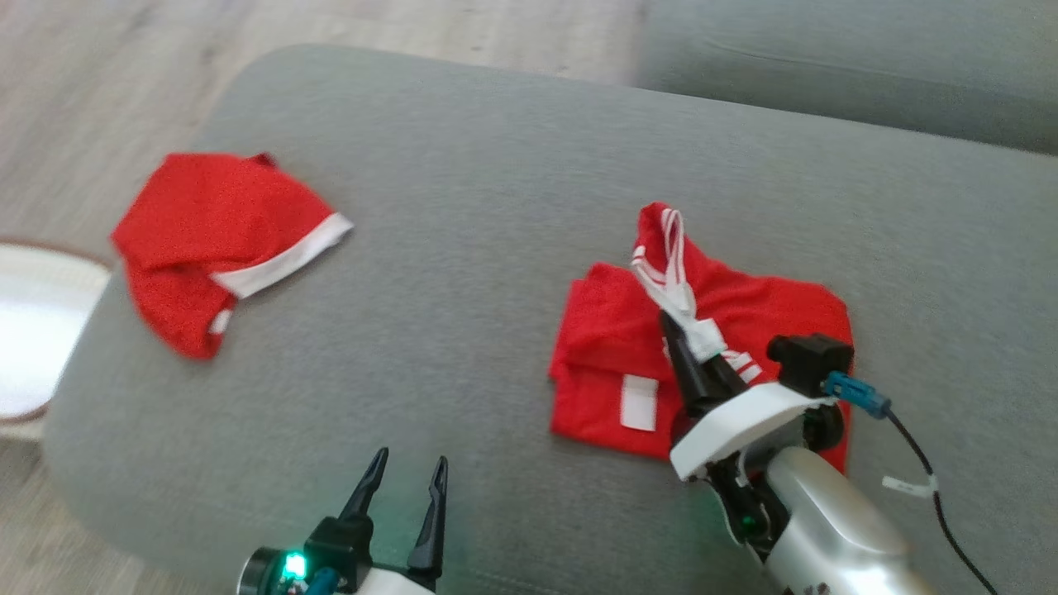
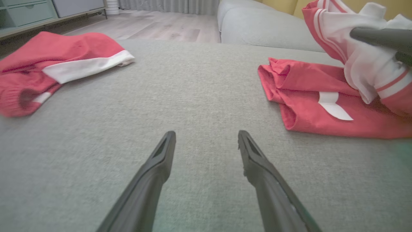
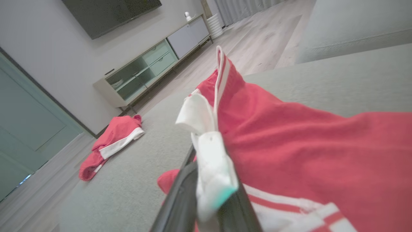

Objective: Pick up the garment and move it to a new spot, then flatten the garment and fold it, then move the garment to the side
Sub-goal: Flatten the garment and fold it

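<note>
At the near edge of the grey sofa cushion (image 1: 463,207), the left fingers (image 1: 366,487) hover spread, grasping nothing. Further in, on the cushion's right side, the right fingers (image 1: 684,359) are clenched on the raised white striped trim (image 1: 671,281) of the folded red garment (image 1: 612,347). A second red garment (image 1: 207,223) lies near the cushion's far left corner.

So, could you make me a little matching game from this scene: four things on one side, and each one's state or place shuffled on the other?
Things:
1. left gripper
2. right gripper
3. left garment
4. cushion

States or places:
A. grey, under both garments
B. shut on the white trim of the right garment
C. open, over bare cushion
D. crumpled, near the cushion's left end

Pairs: 1-C, 2-B, 3-D, 4-A
</note>
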You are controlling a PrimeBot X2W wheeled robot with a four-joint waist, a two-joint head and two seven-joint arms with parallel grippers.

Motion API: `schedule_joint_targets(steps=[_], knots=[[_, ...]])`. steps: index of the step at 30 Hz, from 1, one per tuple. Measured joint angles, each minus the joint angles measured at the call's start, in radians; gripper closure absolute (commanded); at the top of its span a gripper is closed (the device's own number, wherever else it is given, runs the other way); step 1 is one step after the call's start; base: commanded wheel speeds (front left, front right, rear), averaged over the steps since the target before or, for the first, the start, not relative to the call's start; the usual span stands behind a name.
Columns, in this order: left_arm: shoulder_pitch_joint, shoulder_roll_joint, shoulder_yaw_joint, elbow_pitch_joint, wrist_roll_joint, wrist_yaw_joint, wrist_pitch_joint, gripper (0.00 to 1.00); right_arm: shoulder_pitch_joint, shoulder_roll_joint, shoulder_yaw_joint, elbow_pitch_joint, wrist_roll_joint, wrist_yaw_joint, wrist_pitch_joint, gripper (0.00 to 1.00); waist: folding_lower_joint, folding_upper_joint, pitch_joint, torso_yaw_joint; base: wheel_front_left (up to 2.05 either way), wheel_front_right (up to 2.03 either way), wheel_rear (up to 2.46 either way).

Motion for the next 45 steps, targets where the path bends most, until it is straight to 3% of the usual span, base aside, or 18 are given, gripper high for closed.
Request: schedule_joint_targets(steps=[2, 5, 9, 22, 33, 45], knots=[[0.002, 0.0, 0.0, 0.0, 0.0, 0.0, 0.0, 0.0, -0.009, 0.0, 0.022, 0.001, 0.028, 0.0, 0.0, 0.0, 0.0, 0.0, 0.0, 0.034, 0.0, 0.0, 0.0], [0.004, 0.0, 0.006, 0.0, 0.0, 0.001, 0.0, 0.0, -0.024, 0.001, 0.026, -0.014, 0.039, 0.0, 0.0, 0.0, 0.0, 0.0, 0.0, 0.064, 0.0, 0.0, 0.0], [0.005, 0.001, 0.018, -0.006, 0.005, 0.002, 0.0, 0.0, -0.023, 0.007, -0.024, -0.048, -0.009, 0.0, 0.0, 0.0, 0.0001, 0.0, -0.006, 0.04, 0.0, 0.0, 0.0], [-0.004, 0.002, 0.111, -0.036, 0.013, 0.03, 0.0, 0.0, 0.121, 0.008, -0.378, -0.093, -0.268, 0.0, 0.0, 0.0, 0.0, 0.0, -0.038, -0.185, 0.0, 0.0, 0.0], [0.007, 0.0, 0.187, -0.057, 0.03, 0.064, 0.0, 0.0, 0.23, 0.01, -0.43, -0.12, -0.361, 0.0, 0.0, 0.0, 0.0, 0.0, -0.069, -0.291, 0.0, 0.0, 0.0], [0.098, 0.001, 0.204, -0.067, 0.03, 0.063, 0.0, 0.0, 0.277, 0.018, -0.405, -0.125, -0.362, 0.0, 0.0, 0.0, -0.0001, 0.0, -0.092, -0.288, 0.0, 0.0, 0.0]])
